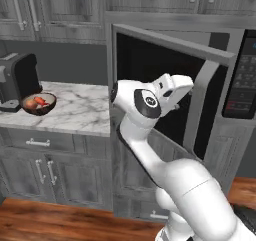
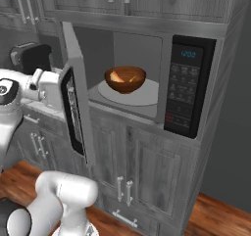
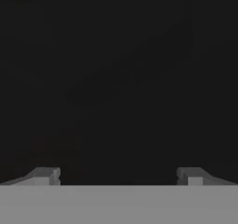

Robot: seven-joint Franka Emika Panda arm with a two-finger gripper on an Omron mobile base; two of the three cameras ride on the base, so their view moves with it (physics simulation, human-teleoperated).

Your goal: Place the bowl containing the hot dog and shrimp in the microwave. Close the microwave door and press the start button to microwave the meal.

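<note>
The reddish-brown bowl (image 2: 125,79) stands on the pale turntable plate (image 2: 147,97) inside the microwave (image 2: 185,85). A pale tan hot dog piece (image 2: 116,76) shows in it; the shrimp is too small to make out. The microwave door (image 1: 150,60) stands swung out to the left, its silver bar handle (image 1: 200,110) at the free edge. My gripper (image 1: 186,85) is right at the door's black outer glass. In the hand view the gripper (image 3: 118,176) is open, its fingertips wide apart, with nothing but dark glass ahead.
On the marble counter (image 1: 80,112) left of the microwave sit a dark bowl with red food (image 1: 39,103) and a black coffee machine (image 1: 17,80). Grey cabinets run above and below. The black keypad panel (image 1: 244,75) is at the microwave's right side.
</note>
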